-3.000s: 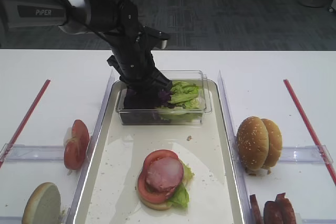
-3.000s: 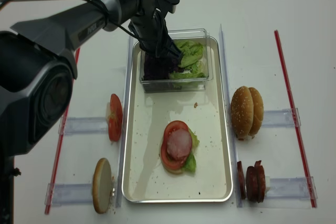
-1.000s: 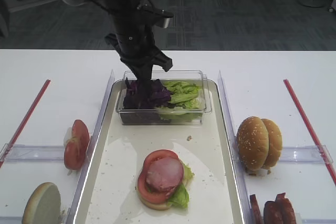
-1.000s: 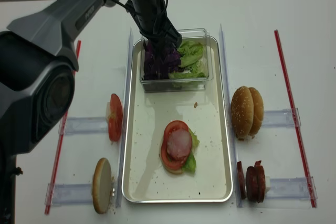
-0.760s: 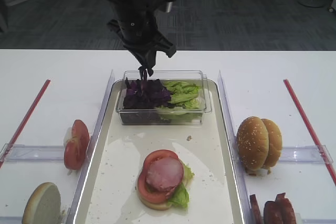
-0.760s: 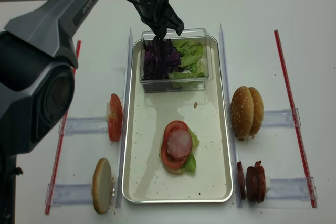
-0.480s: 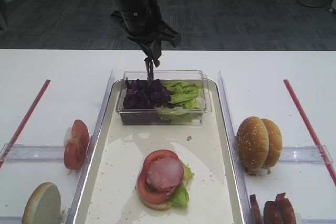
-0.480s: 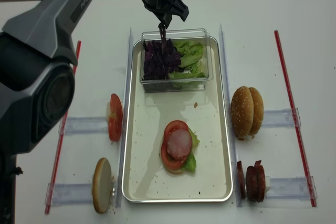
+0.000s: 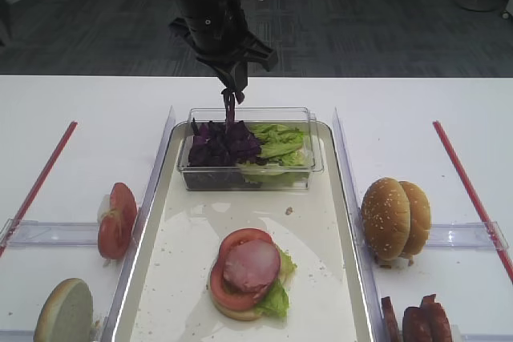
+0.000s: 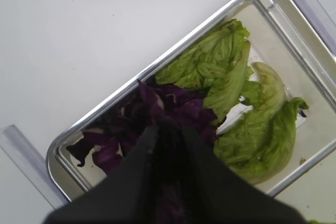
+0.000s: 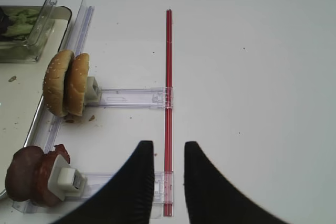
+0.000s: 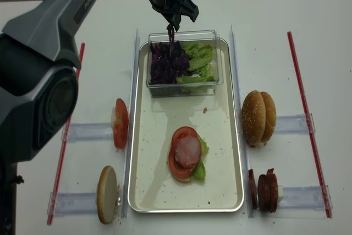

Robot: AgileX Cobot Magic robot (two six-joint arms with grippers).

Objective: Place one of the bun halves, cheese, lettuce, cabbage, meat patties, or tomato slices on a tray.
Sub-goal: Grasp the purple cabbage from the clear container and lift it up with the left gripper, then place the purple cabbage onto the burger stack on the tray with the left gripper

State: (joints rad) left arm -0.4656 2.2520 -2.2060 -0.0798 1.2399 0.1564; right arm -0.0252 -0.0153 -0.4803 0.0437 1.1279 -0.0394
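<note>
The left gripper [image 9: 233, 90] has risen clear of the clear box [image 9: 250, 179], fingers pinching a dark purple crinkled strip of cabbage [image 9: 229, 106] above the clump. Lettuce [image 9: 279, 143] lies beside; the tray [image 9: 152, 222] holds a stacked bun

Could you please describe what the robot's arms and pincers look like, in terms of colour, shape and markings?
The left arm is glossy black with a silver-grey link lettered "PIPER" in white and a thin black cable. Its left pincer tapers to narrow black fingers. The right pincer shows two smooth, curved matte-black fingers.
</note>
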